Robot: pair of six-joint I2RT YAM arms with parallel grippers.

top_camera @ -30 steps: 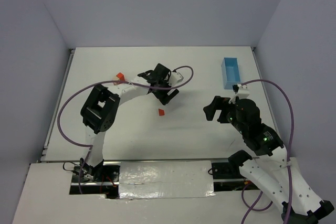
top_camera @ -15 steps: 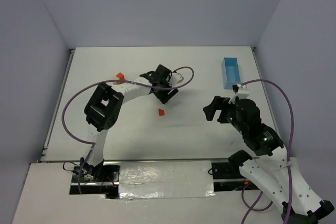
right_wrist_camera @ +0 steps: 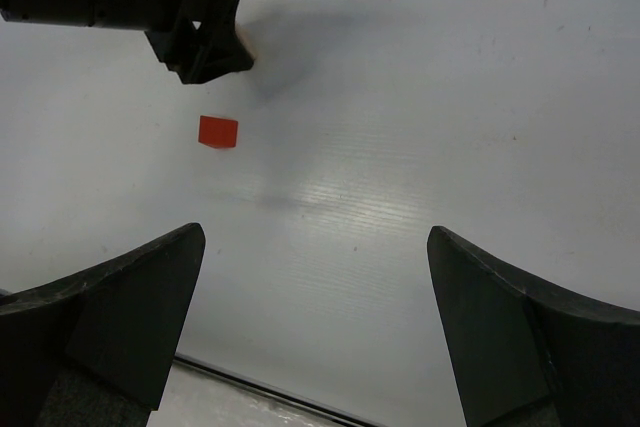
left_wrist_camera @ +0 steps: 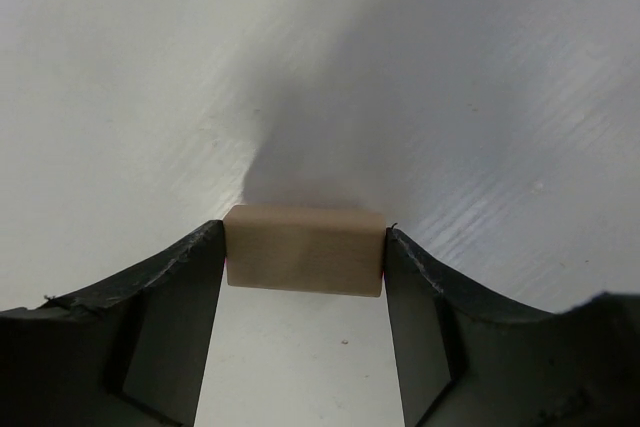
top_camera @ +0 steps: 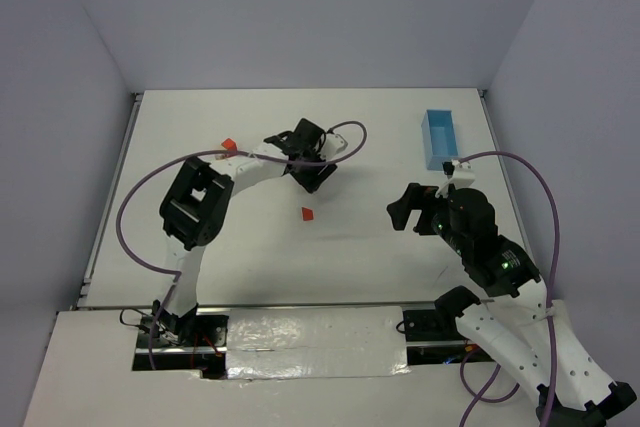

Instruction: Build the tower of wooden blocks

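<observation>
Moved farther back: my left gripper (left_wrist_camera: 305,245), jaws narrowed, seemingly clamped on tan block (left_wrist_camera: 304,255); my right gripper (right_wrist_camera: 315,237) wide apart.

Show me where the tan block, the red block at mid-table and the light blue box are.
tan block (left_wrist_camera: 304,250): left wrist view, middle of its near face.
red block (top_camera: 307,213): top external view, its top face.
light blue box (top_camera: 440,139): top external view, its bare inside floor.

Tan wooden block (left_wrist_camera: 304,249) flush between both fingers (left_wrist_camera: 170,327) of the left gripper (left_wrist_camera: 305,257), above white table (left_wrist_camera: 470,77).
</observation>
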